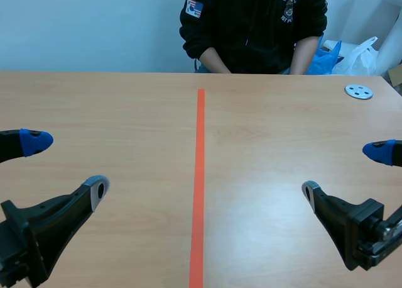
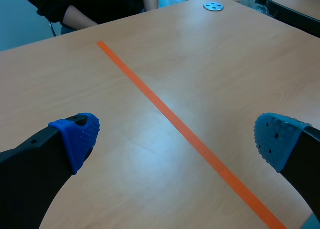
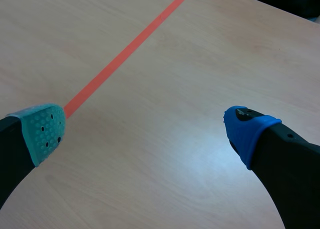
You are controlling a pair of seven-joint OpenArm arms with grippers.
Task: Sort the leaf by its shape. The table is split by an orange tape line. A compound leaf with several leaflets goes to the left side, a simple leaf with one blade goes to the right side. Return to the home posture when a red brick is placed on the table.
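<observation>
- Found left end effector [image 1: 66, 166] wide open, empty; parked low over counter [image 1: 125, 105], left of tape line [image 1: 200, 175].
- Found right end effector [image 1: 344, 171] likewise open, empty; judged waiting.

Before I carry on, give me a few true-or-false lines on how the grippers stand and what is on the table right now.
1. Both grippers are open. True: the left gripper and the right gripper each have their fingers apart with nothing between them.
2. A leaf lies on the table. False: no leaf shows in any view.
3. A red brick is on the table. False: none shows.
4. A small metal disc lies at the far right of the table. True.
5. The orange tape line runs side to side across the table. False: it runs away from the robot, down the middle.
6. A person sits across the table. True.
</observation>
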